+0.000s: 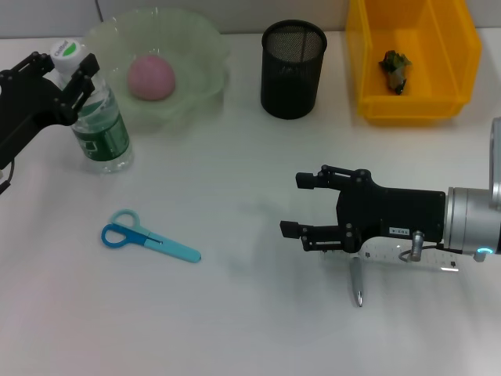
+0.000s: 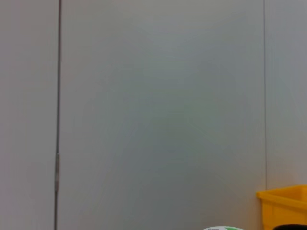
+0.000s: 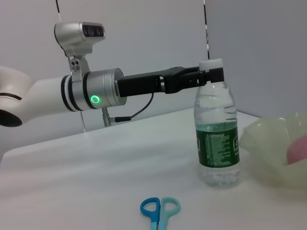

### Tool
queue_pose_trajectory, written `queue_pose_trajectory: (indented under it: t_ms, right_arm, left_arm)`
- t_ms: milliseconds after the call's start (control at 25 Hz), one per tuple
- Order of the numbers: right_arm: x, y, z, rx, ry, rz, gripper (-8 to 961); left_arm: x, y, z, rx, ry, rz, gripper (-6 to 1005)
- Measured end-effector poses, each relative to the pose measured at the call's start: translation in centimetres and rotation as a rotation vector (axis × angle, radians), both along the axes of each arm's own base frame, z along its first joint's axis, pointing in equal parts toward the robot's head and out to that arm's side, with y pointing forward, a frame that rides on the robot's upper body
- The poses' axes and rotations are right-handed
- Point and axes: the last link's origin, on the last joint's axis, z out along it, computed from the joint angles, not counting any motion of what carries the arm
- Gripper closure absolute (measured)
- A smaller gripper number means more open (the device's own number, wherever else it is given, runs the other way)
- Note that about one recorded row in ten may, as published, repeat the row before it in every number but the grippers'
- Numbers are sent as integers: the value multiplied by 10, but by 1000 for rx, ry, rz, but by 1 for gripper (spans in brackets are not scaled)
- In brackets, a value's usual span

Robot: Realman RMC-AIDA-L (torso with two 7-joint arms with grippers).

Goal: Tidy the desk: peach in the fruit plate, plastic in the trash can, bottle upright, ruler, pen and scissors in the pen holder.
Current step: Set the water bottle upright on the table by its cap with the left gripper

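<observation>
The white desk is lying flat and matte under even light, backed by a plain pale grey wall with thin dark vertical seams. The left gripper is pinching the neck of the bottle, which is standing upright near the desk's left edge, just beside the fruit plate. The peach is sitting inside that plate. The pen holder is standing at the back, with the yellow trash can to its right (a crumpled dark scrap is lying in it). The scissors are lying flat on the front left of the desk, well apart from everything else. The right gripper is hovering with fingers spread, holding nothing, over the pen and the ruler, both partly hidden beneath it.
</observation>
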Motion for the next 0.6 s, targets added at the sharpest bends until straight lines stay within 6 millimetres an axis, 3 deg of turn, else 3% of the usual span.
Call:
queue_pose_trajectory:
  t_ms: [600]
  right_arm:
    - [0,0,0,0,0,0,120]
  left_arm:
    - [1,0,1,-2,5,-8,539]
